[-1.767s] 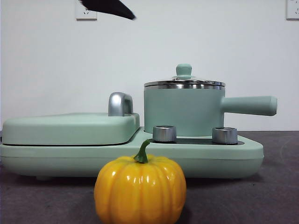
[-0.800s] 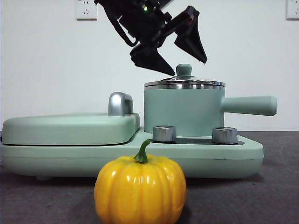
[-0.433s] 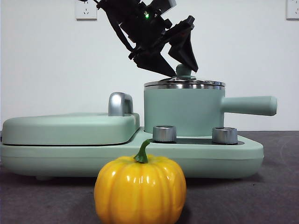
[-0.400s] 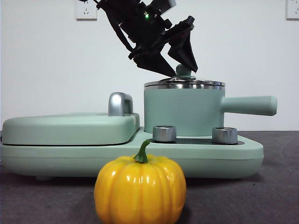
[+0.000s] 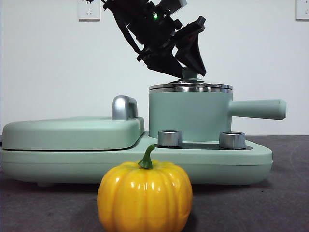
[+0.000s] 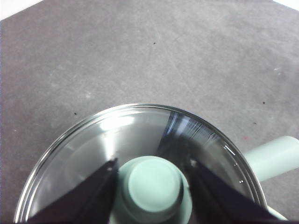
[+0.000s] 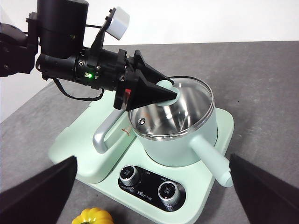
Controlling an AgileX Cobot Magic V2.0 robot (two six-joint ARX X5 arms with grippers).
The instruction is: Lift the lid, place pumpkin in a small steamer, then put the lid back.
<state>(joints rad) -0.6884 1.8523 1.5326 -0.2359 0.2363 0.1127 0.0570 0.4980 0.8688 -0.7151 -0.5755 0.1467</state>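
So I've got the left gripper (image 5: 187, 73) down on the lid (image 5: 190, 87), its two black jaws pinching the mint-green knob (image 6: 154, 187) from either side. The wrist cam shows a jaw pressed against each flank of the knob, with glass and metal rim spread out underneath. The lid sits flat on the small steamer (image 5: 189, 116), chrome rims lined up, no gap I can spot from the front.

Everything relative to that steamer: its long handle (image 5: 257, 109) sticks out sideways, and the two silver dials (image 7: 148, 184) sit on the base (image 5: 135, 159) just in front of it. The flat mint-green cover (image 5: 72, 133) with its chrome handle (image 5: 124, 107) lies right beside it. The pumpkin (image 5: 145, 196) sits on the grey table (image 5: 270, 203) in front of the base, stem up, well apart from the pot.

Right gripper (image 7: 152, 198) hangs high above, jaws spread wide, holding nothing.
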